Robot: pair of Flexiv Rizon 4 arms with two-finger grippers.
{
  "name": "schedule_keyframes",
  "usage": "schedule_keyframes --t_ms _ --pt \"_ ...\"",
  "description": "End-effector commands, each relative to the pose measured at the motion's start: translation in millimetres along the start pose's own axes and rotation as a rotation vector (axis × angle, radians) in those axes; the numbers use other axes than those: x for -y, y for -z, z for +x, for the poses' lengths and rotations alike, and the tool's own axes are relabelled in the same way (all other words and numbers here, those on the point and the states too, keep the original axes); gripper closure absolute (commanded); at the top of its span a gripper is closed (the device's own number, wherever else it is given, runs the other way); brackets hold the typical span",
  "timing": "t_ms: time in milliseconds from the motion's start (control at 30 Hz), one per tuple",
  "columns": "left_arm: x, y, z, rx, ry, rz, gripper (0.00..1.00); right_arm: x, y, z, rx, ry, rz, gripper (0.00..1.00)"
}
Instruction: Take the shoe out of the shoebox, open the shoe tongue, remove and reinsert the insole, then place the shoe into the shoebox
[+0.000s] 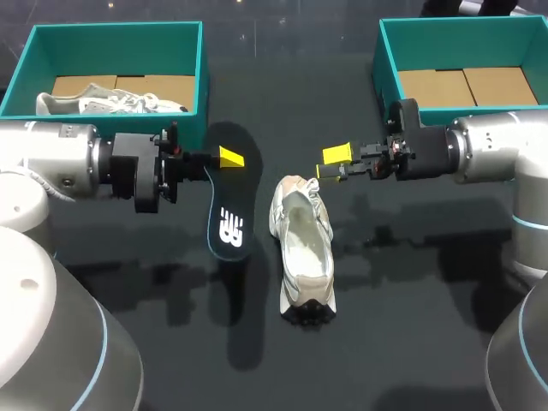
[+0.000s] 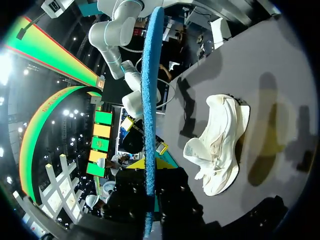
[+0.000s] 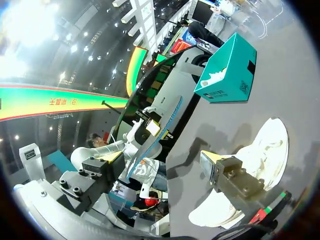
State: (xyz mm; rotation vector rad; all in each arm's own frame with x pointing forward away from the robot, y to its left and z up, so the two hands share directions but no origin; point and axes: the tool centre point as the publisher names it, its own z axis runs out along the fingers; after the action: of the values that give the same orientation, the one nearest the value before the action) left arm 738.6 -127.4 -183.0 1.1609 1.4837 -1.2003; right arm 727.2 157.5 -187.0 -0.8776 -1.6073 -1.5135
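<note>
Left arm (image 1: pixel 60 163): comes in from the left and lies level above the worktop (image 1: pixel 411 282), wrist pointing right.
Left gripper (image 1: pixel 224 159): clamped on the far end of the insole (image 1: pixel 229 214). In the left wrist view the insole (image 2: pixel 150 75) stands edge-on between the two yellow tips.
Insole: dark, held up off the worktop, running far to near, just left of the shoe (image 1: pixel 304 248) and not touching it.
Right arm (image 1: pixel 488 154): comes in from the right, also level, wrist pointing left.
Right gripper (image 1: pixel 334 163): fingers a little apart with nothing between them, just beside the far end of the shoe and above it.
Shoe: cream, on the worktop near the middle, its length running far to near, opening facing up, between the two grippers.
Left box (image 1: pixel 116 27): teal, far left, with a second shoe (image 1: pixel 111 104) lying inside.
Right box (image 1: pixel 387 60): teal, far right, its cardboard floor showing.
</note>
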Motion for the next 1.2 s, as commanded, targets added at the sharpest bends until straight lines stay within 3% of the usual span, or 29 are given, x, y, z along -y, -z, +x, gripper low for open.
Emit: schedule_keyframes --t_ms 33,200,267,700,733,900,967,1033,1200 --pt "6 -1 -2.1 0.001 0.030 0.010 1.00 3.3 6 0.1 -0.043 0.082 0.057 0.00" --pt "17 4 -5.3 0.029 0.150 0.062 1.00 15.3 31 -4.5 -0.042 0.279 0.134 0.00" --pt "21 6 -4.9 0.037 0.236 0.116 1.00 24.3 37 -11.4 -0.032 0.357 0.221 0.00" --pt "21 6 -4.9 0.037 0.236 0.116 1.00 24.3 37 -11.4 -0.032 0.357 0.221 0.00" --pt "28 3 -3.5 0.041 0.264 0.136 1.00 27.6 38 -12.8 -0.024 0.393 0.253 0.00" --pt "43 -3 -0.8 0.032 0.394 0.158 1.00 44.2 42 -20.5 0.085 0.516 0.399 0.00" --pt "49 -4 2.1 0.042 0.479 0.176 1.00 51.9 43 -24.2 0.182 0.553 0.439 0.00" --pt "54 -5 4.6 0.037 0.508 0.185 1.00 60.9 44 -34.5 0.234 0.521 0.493 0.00" --pt "54 -5 4.6 0.037 0.508 0.185 1.00 60.9 44 -34.5 0.234 0.521 0.493 0.00"
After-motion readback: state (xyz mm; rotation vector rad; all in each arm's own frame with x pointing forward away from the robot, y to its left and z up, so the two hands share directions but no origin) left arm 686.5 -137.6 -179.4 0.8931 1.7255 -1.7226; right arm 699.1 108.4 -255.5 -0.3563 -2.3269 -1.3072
